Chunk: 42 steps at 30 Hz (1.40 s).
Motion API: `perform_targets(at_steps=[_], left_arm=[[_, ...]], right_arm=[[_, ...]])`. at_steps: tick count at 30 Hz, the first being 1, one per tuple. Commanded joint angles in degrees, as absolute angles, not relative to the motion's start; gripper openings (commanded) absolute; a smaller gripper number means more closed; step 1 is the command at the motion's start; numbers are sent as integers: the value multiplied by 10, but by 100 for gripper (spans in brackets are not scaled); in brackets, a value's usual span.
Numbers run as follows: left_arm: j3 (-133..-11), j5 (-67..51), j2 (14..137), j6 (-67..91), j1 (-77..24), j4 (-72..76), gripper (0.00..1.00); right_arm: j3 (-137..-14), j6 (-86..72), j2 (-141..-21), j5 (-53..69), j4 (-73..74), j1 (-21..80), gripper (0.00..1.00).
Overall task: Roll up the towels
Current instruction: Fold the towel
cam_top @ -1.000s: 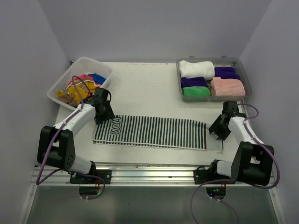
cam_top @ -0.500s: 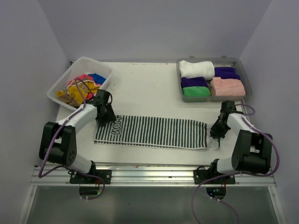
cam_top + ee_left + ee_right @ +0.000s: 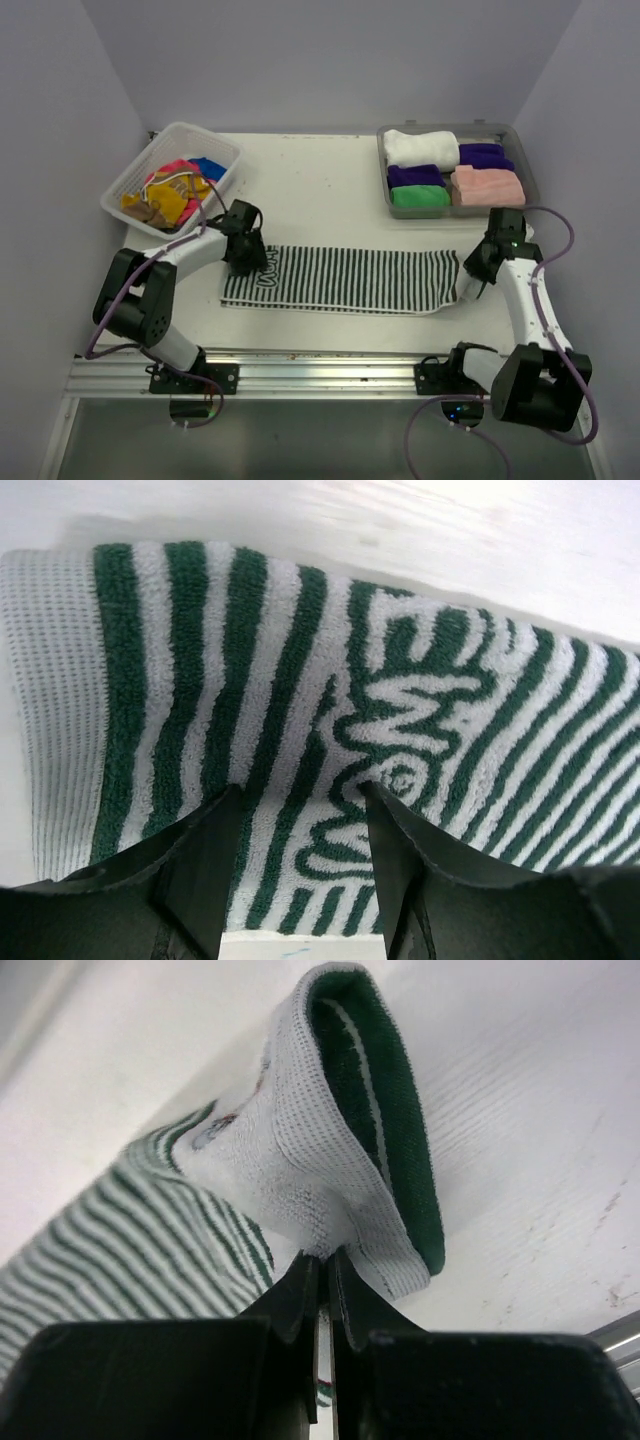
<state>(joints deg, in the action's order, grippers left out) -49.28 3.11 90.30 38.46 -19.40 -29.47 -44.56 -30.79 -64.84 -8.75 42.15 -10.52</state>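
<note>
One striped towel [image 3: 345, 279] lies lengthwise left to right, right gripper [image 3: 320, 1260] pinching its raised right end, left gripper [image 3: 300, 800] spread over the left.

**White, black and purple throughout**

The left arm [image 3: 185, 252] and right arm [image 3: 528, 300] have smooth white shells between chunky black joint housings. A purple cable [image 3: 572, 232] loops along each arm. The black bases [image 3: 195, 378] are bolted to a silver rail [image 3: 320, 368]. The fingers [image 3: 200, 880] are matt black plastic.
</note>
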Motion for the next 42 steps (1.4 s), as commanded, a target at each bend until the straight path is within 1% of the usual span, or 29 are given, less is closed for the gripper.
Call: perform_targets(at_steps=[1,6,8,11,12,16,20,22,27,31,35,42], left_arm=[[-491,-72,956,437,-256,-231,56],[-554,-77,1008,452,-355,-234,56],[-591,-76,1020,449,-377,-244,56],[-631,-69,1018,437,-401,-266,56],[-638,-61,999,431,-399,-273,56],[-658,-55,943,402,-371,-312,58],[-625,-72,895,388,-303,-322,59],[-594,-67,888,383,-287,-321,59],[-540,-67,896,385,-269,-293,55],[-518,-76,925,394,-269,-266,50],[-509,-76,945,391,-269,-256,49],[-501,-83,962,387,-269,-242,43]], right_arm=[[-521,-297,-596,-117,465,-105,0],[-604,-292,-575,-84,501,-92,0],[-625,-294,-573,-77,513,-78,0],[-663,-308,-577,-96,527,-21,0],[-683,-313,-579,-108,530,19,0],[-707,-337,-599,-118,537,76,0],[-702,-357,-614,-119,522,138,0],[-700,-372,-622,-127,513,162,0],[-708,-404,-663,-154,498,256,0],[-722,-431,-702,-176,483,322,0],[-750,-459,-757,-199,469,398,0],[-837,-489,-900,-228,467,490,0]])
